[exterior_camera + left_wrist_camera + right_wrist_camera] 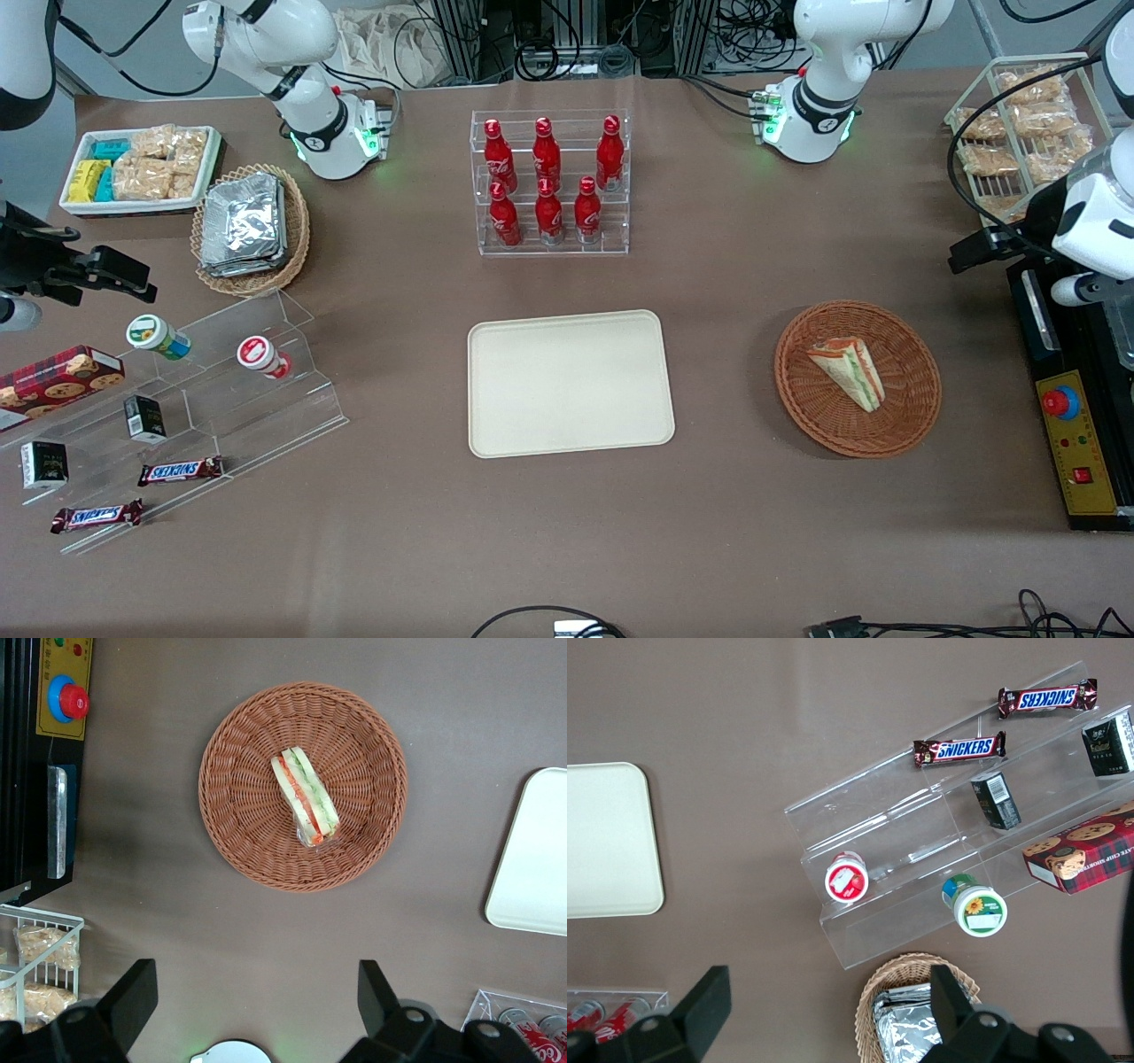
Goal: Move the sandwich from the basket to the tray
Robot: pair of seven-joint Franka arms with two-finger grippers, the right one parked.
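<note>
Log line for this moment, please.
gripper: open, above table beside basket | sandwich: in basket | tray: bare | step: not grasped

The flat cloth-covered surface is uniform matte brown. The round woven wicker basket is reddish-brown with a fine ribbed weave. The triangular wrapped sandwich shows pale cream bread with green and orange-red filling stripes. The rectangular plastic tray with rounded corners is plain cream, unpatterned. The arm's two-finger hand has black fingers on a black body. The six bottles in the clear acrylic rack are glossy red with white lettering. The control box is black with a yellow panel carrying a red button on a blue collar.
</note>
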